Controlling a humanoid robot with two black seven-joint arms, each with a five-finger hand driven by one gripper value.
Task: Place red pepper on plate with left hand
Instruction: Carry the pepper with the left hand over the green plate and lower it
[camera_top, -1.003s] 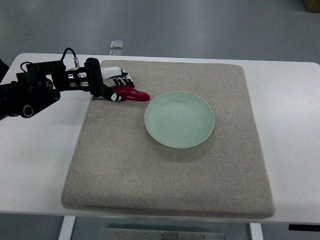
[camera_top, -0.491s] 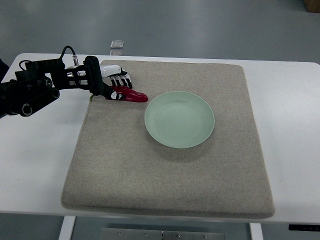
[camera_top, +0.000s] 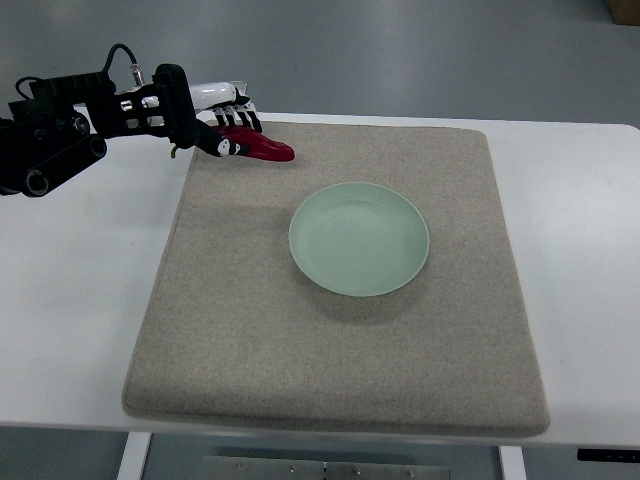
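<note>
One left hand (camera_top: 222, 122) grips red pepper (camera_top: 258, 149).

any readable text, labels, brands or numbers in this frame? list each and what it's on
None readable. The left hand and its arm, the red pepper it grips, the plate, the mat and the table show no print. The small clear object at the table's far edge is too small to tell.
</note>
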